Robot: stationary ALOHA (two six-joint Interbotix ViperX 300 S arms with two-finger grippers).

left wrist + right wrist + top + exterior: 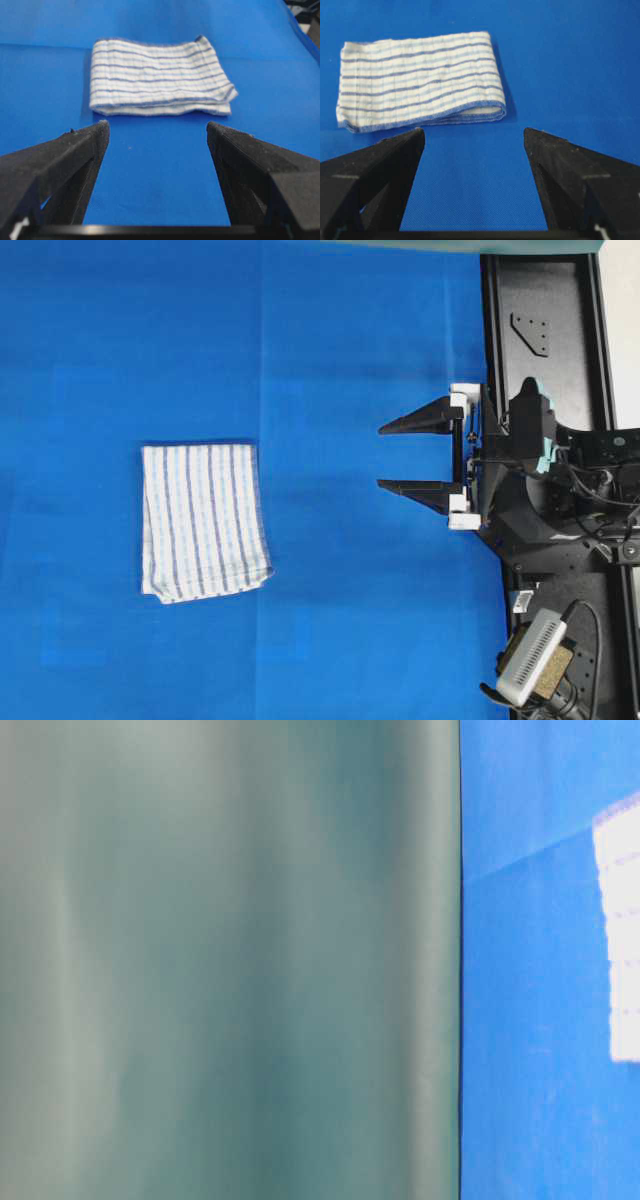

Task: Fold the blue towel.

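The blue towel (205, 522), white with thin blue stripes, lies folded into a compact rectangle on the left half of the bright blue table covering (350, 620). My right gripper (380, 455) hovers open well to the towel's right, its jaws pointing at it and holding nothing. In the right wrist view the towel (420, 80) lies ahead and to the left of the open gripper (473, 131). In the left wrist view the towel (160, 75) lies straight ahead of my open, empty left gripper (157, 124). The left arm does not show in the overhead view.
The right arm's black base plate (560, 340) runs along the table's right edge, with a grey-white box (535, 660) and cables at its lower end. A teal curtain (230, 960) fills most of the table-level view, with the blurred towel (620, 930) at the right edge.
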